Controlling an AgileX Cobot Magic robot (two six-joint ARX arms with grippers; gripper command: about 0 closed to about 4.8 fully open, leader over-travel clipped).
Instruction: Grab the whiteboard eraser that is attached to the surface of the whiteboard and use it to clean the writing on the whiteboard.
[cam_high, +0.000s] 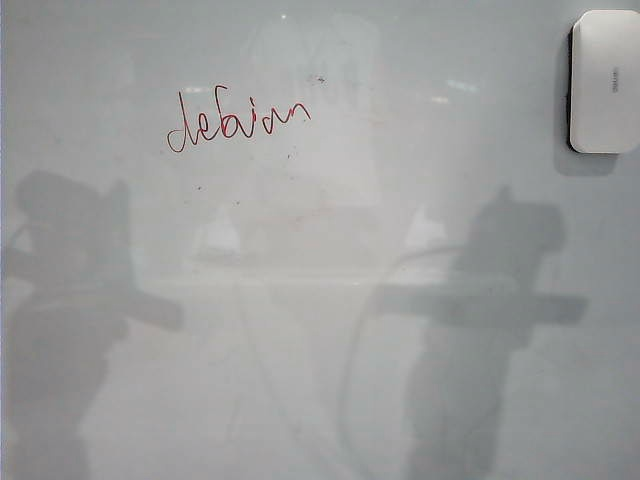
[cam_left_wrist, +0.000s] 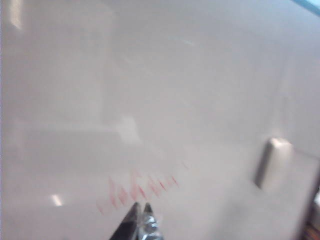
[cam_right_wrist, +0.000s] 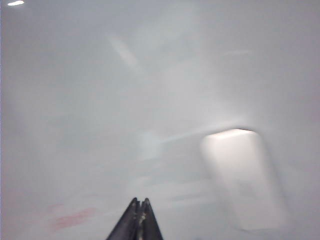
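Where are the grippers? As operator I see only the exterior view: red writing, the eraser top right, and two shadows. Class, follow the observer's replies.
Observer: The left gripper shows only in its wrist view, fingertips together, off the whiteboard, pointing toward the red writing.
Operator: And the right one?
Observer: The right gripper is shut too, holding nothing.
Operator: Is it near the whiteboard eraser?
Observer: Not touching; its wrist view shows the eraser ahead and to one side, blurred.
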